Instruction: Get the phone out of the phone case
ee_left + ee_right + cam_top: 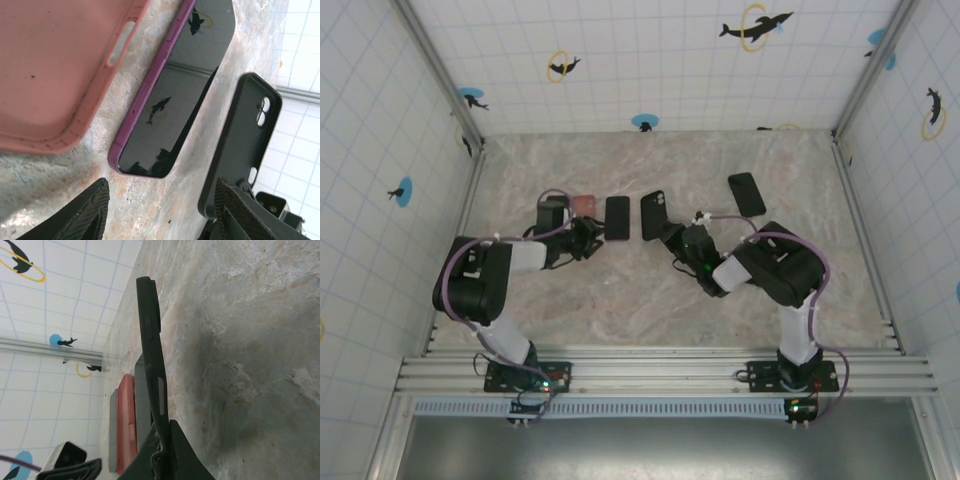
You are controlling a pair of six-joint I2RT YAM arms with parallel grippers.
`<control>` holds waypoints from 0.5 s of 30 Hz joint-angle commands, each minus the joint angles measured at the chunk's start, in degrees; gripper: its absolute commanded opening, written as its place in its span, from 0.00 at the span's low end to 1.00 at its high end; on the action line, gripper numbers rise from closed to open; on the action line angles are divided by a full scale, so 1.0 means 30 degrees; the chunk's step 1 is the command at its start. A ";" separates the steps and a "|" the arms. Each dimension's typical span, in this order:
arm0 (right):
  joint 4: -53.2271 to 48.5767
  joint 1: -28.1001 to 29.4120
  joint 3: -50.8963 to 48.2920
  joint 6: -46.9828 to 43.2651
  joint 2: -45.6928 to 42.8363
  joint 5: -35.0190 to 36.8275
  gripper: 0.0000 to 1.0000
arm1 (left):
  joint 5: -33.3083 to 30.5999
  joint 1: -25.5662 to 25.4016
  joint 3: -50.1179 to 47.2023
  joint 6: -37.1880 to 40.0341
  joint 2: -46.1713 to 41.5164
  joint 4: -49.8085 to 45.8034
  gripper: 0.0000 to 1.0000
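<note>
A purple-edged phone [172, 95] lies bare and screen-up on the marble table, also seen from above [617, 217]. To its right a black phone case [245, 135] stands tilted on edge with light showing through its camera hole. My right gripper [167, 427] is shut on the lower edge of this case [150, 340], holding it up [655, 213]. My left gripper [162, 192] is open just short of the phone's near end, its textured fingers [85, 215] holding nothing. From above, the left gripper [590, 235] sits just left of the phone.
A pink case [55, 70] lies hollow-side up left of the phone [583, 206]. A second dark phone [747, 193] lies flat at the back right. Tiled walls ring the table [650, 300], and the arms' mounting rail runs along its near edge.
</note>
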 commanded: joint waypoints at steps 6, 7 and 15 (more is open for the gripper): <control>-0.1378 0.0273 0.2442 0.0030 0.2000 0.0497 0.00 | -0.0025 0.0134 0.0716 0.1037 -0.2071 -0.1752 0.66; -0.1503 0.0283 0.2633 0.0073 0.2161 0.0477 0.00 | 0.0009 0.0119 0.0742 0.1069 -0.2275 -0.1873 0.66; -0.1953 0.0565 0.3511 0.0036 0.2791 0.0037 0.11 | 0.0275 0.0077 0.0489 0.1148 -0.3182 -0.2004 0.67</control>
